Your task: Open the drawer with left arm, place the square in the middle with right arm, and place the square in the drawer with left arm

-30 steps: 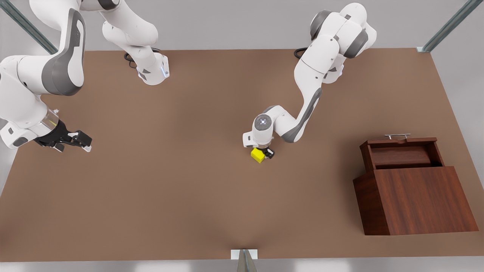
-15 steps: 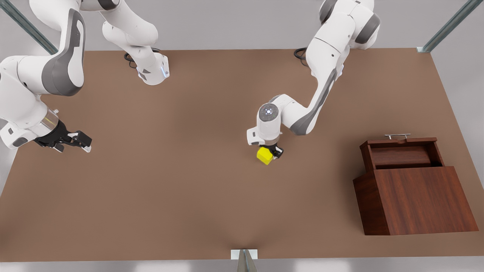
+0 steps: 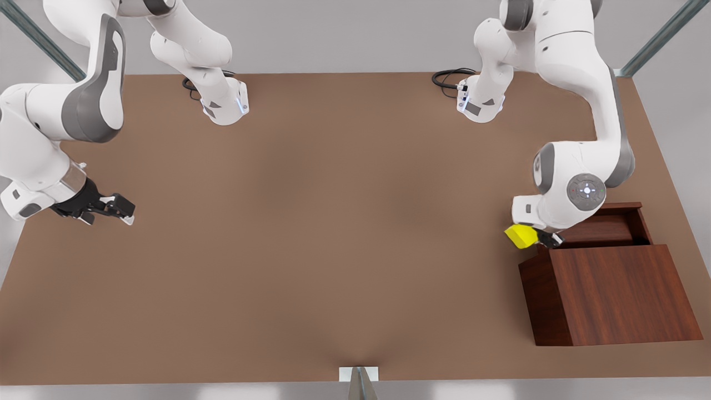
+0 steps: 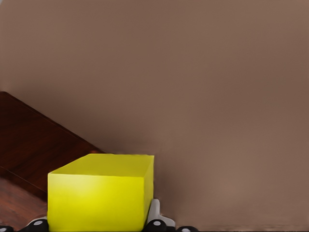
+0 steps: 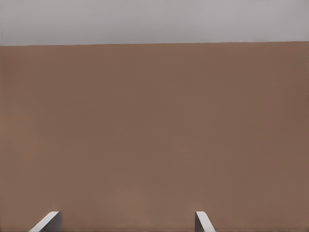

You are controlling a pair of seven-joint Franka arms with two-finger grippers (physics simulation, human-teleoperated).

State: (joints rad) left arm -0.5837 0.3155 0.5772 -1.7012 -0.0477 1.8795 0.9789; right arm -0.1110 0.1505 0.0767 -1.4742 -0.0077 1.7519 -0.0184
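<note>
Beside the open drawer (image 3: 600,230), the left claw (image 3: 536,238) grips the square (image 3: 520,235).

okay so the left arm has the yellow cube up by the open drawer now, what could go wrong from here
1. The left hand holds the square beside the drawer, not over its opening; released here, it would probably fall onto the table or hit the cabinet.
2. The square sits low near the drawer's side wall, so moving sideways could clip it.

The right hand waits open at the front view's left.
</note>
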